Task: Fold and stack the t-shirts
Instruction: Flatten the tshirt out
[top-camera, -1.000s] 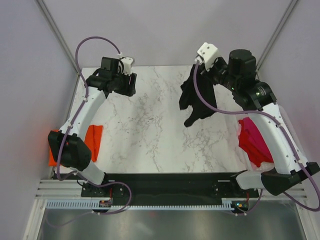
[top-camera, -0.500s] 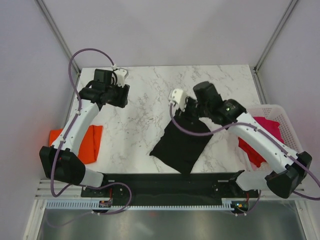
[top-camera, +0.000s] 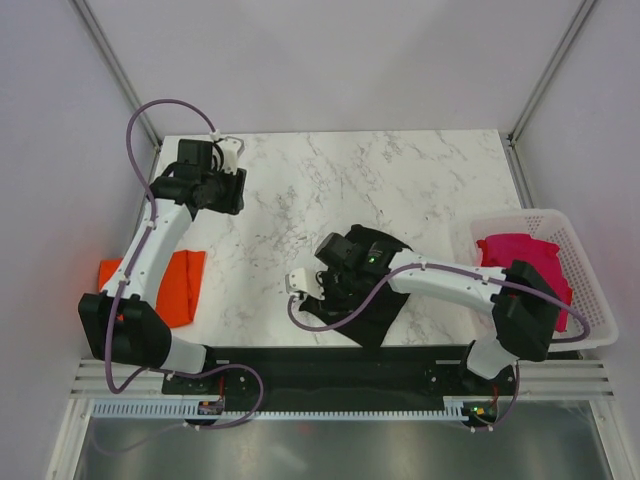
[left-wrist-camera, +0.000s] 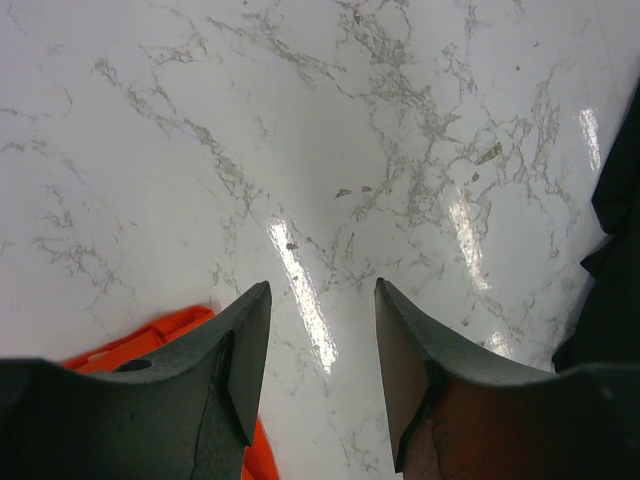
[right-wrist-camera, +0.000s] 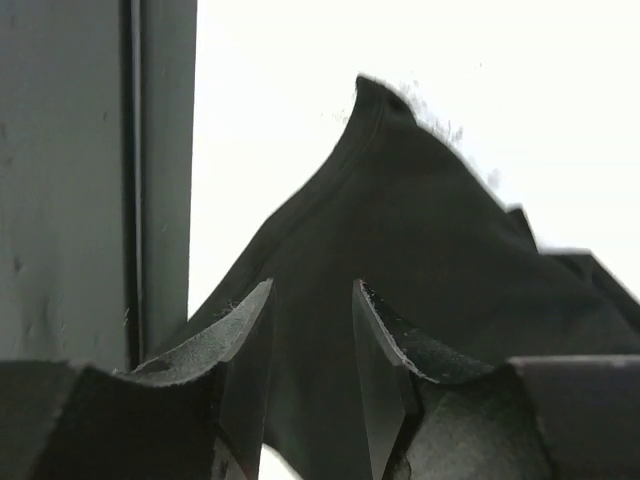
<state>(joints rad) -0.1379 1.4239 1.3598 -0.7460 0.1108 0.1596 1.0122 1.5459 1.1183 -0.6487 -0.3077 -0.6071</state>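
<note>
top external view: the right end effector (top-camera: 335, 272) hovers above the black short-sleeved cloth t-shirt (top-camera: 378, 305), which lies mostly flat on the white marble-patterned table (top-camera: 400, 175) close to its near edge. the step in hand looks like laying this shirt out for folding. to do it well, the cloth should be drawn away from the near edge and spread flat. the left end effector (top-camera: 222, 188), well apart at the far left, should come over to take a second corner. the orange cloth t-shirt (top-camera: 175, 285) lies at the table's left edge, partly hidden by the left arm. the magenta-pink cloth t-shirt (top-camera: 520, 255) lies heaped in the white slatted plastic basket (top-camera: 592, 310). the right arm covers much of the black shirt, so its neck and sleeves cannot be made out.

left wrist view: the left end effector has its jaws about half open with nothing between them, only bare table beneath. the orange shirt is cut off at the bottom and the black one at the right edge.

right wrist view: black cloth fills the narrow gap of the right end effector. it is not pinched but merely lies behind. the table is washed out to white.
</note>
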